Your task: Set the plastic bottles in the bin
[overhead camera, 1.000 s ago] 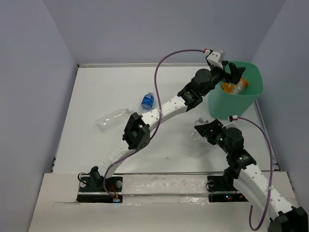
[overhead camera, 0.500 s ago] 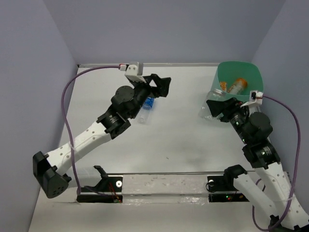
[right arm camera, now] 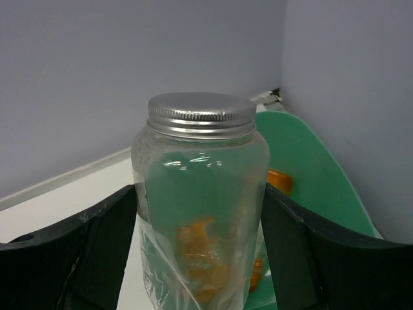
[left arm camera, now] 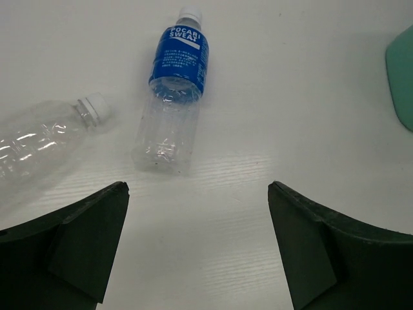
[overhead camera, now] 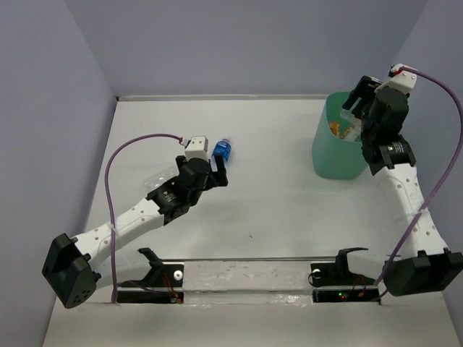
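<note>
A clear bottle with a blue label (left arm camera: 174, 97) lies on the table, also seen in the top view (overhead camera: 221, 150). A second clear bottle with a white cap (left arm camera: 39, 142) lies to its left, partly under the left arm in the top view (overhead camera: 160, 178). My left gripper (left arm camera: 197, 252) is open and empty, just short of both (overhead camera: 217, 173). My right gripper (right arm camera: 200, 245) is shut on a clear jar with a silver lid (right arm camera: 200, 194), held over the mint-green bin (right arm camera: 310, 174) (overhead camera: 336, 155). Orange bottles (right arm camera: 279, 181) lie inside the bin.
The bin's edge shows at the far right of the left wrist view (left arm camera: 403, 77). Grey walls close the table at the back and both sides. The bin stands in the back right corner beside the right wall.
My left arm swung from the bin back to the left and lowered over the two clear bottles. My right arm carried the jar from the table up over the bin.
</note>
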Robot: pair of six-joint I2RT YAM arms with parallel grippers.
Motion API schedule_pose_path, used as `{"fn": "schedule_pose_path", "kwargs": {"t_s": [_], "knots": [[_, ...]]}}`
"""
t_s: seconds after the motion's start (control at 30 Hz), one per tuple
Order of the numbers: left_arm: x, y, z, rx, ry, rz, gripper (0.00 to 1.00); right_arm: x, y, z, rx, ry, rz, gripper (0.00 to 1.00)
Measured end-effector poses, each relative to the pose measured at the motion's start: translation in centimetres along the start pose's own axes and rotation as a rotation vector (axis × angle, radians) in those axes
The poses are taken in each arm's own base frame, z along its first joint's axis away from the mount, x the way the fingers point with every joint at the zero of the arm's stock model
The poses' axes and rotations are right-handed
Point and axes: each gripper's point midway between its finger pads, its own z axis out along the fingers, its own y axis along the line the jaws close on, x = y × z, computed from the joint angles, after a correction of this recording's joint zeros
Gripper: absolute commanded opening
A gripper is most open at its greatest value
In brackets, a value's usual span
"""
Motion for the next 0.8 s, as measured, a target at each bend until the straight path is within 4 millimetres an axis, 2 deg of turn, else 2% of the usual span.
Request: {"fn": "schedule_pose_path", "kwargs": {"t_s": [0.07, 0.1, 0.13, 0.2, 0.3, 0.43, 0.5, 0.63, 0.7, 0.8], "knots": [[-0.3, 0.3, 0.1, -0.012, -0.009, -0.006, 0.99, 1.0, -1.4, 1.5, 0.057, 0.026, -0.027, 0.42], [-0.4, 0.6, 0.2, -0.022, -0.013, -0.01, 0.99, 1.7, -1.9, 2.1, 0.077, 0.043, -0.04, 0.65], [-0.5, 0.8, 0.3, -0.028, -0.015, -0.012, 0.99, 2.5, -2.5, 2.6, 0.099, 0.063, -0.054, 0.78], [-0.5, 1.1, 0.5, -0.039, -0.015, -0.012, 0.99, 3.4, -3.0, 3.2, 0.12, 0.09, -0.068, 0.98], [-0.4, 1.4, 1.3, -0.053, -0.012, -0.01, 0.99, 3.8, -3.3, 3.2, 0.13, 0.104, -0.077, 1.0], [0.5, 1.4, 2.7, -0.071, 0.017, 0.012, 0.99, 2.7, -3.1, 2.3, 0.112, 0.09, -0.053, 1.0], [1.2, 1.3, 3.7, -0.08, 0.044, 0.035, 0.99, 1.5, -2.7, 1.2, 0.078, 0.068, -0.027, 1.0], [0.8, 0.8, 5.6, -0.091, 0.061, 0.06, 0.99, -1.5, -0.5, -2.8, -0.087, 0.015, 0.073, 0.98], [0.2, 0.4, 7.0, -0.096, 0.062, 0.065, 0.99, -2.5, 1.2, -6.0, -0.228, -0.02, 0.147, 0.98], [-0.1, 0.5, 9.0, -0.112, 0.079, 0.078, 0.99, -1.6, 3.4, -9.3, -0.389, -0.004, 0.213, 0.98]]}}
